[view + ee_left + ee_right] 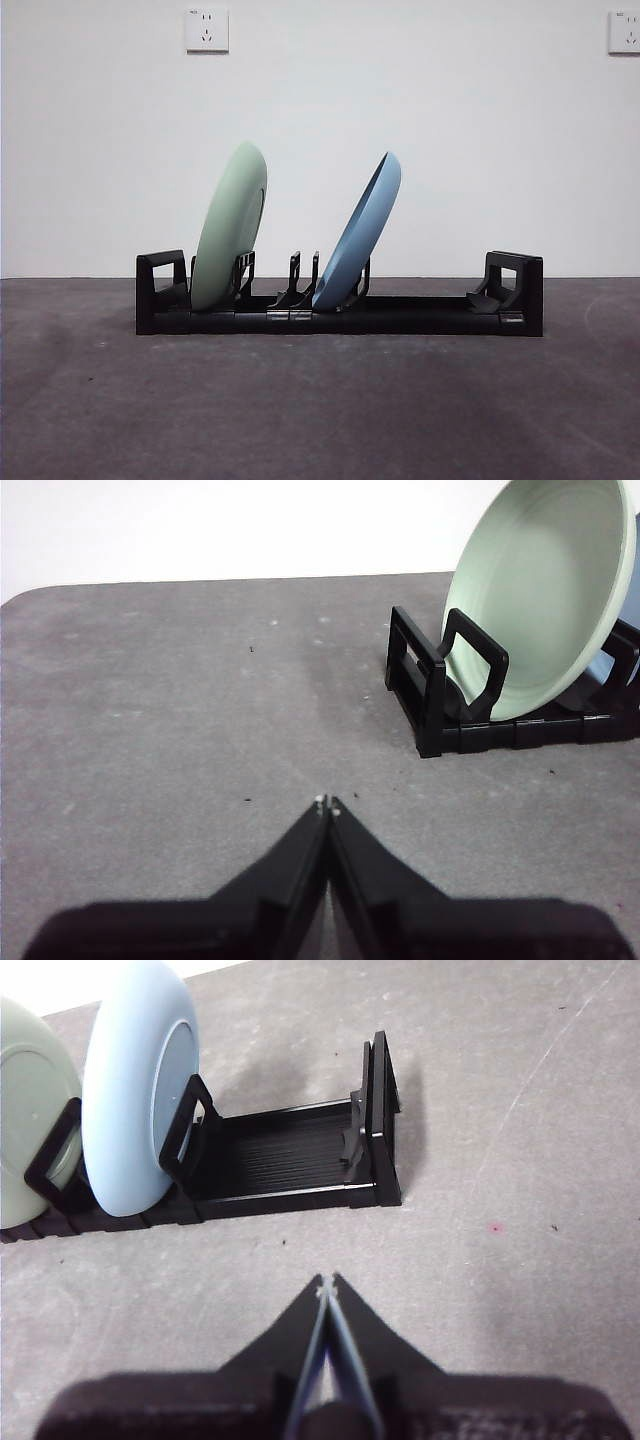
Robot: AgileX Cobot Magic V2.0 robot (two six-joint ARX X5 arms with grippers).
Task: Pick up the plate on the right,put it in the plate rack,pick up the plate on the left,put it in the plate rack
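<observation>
Both the left claw (pixel 327 802) and right claw (pixel 326 1282) hover closed above the grey bench (pixel 320 410), empty; beyond, at twelve o'clock, the plate rack (pixel 340 312) holds the green plate (pixel 230 228) and blue plate (pixel 360 232), leaning

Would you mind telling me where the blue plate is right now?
In the front view, the blue plate stands tilted in the plate rack near its middle, right of the green plate, held by neither gripper.
</observation>
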